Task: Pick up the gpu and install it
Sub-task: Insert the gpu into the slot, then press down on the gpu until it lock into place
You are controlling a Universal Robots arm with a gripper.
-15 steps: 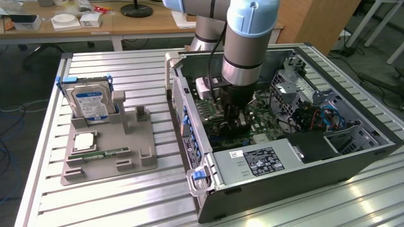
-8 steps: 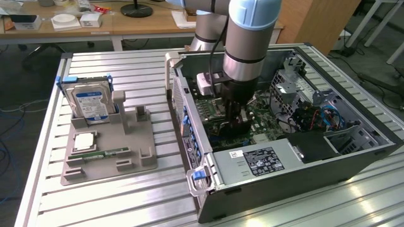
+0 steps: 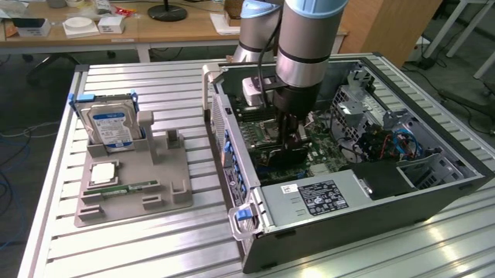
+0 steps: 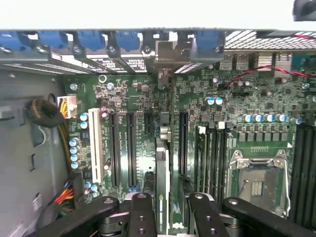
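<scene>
From my remote seat, the nearest thing in the wrist view is the gripper (image 4: 166,210), its black fingers (image 4: 142,215) standing a little apart on either side of the gpu (image 4: 162,163), which I see edge-on as a thin dark card running straight away from the fingers, its long axis in line with the motherboard's slots (image 4: 131,145). The card stands upright on the motherboard (image 4: 207,98), apparently in or right over a slot, with its metal bracket (image 4: 165,54) at the case's rear wall; I cannot tell for sure whether the pads are touching it or have just let it go, so I read the jaws as partly open around the card rather than clamped on it. Just beside the gpu on one side lie the empty black slots and a white slot (image 4: 97,150); on the other, the memory slots, then the bare CPU socket (image 4: 257,180). Bundled cables (image 4: 47,116) sit off the motherboard's edge, well apart from the card. Farther out, in the exterior view, the arm reaches down into the open computer case (image 3: 325,231), the gripper (image 3: 288,152) low over the motherboard, with the power supply (image 3: 317,198) at the case's near wall. Beyond the case, toward the exterior view's left, a grey holder (image 3: 159,179) carries a hard drive (image 3: 110,126).
</scene>
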